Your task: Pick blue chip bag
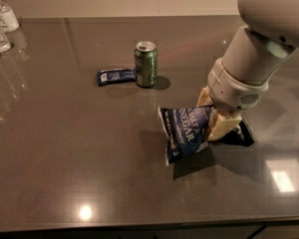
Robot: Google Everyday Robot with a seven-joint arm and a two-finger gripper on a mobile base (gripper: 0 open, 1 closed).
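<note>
The blue chip bag point(185, 132) is a puffy navy bag with white lettering, right of the table's centre. Its left end is tilted up off the dark table point(65, 148), with a shadow under it. My gripper point(214, 117) comes down from the white arm at the upper right and is shut on the bag's right half, its cream fingers point(220, 127) pinching the crinkled middle. The bag's right end pokes out behind the fingers.
A green can point(145, 63) stands upright at the back centre, with a small flat blue packet point(115, 76) lying just left of it. Clear water bottles point(0, 24) stand at the far left corner. The table's front edge runs along the bottom.
</note>
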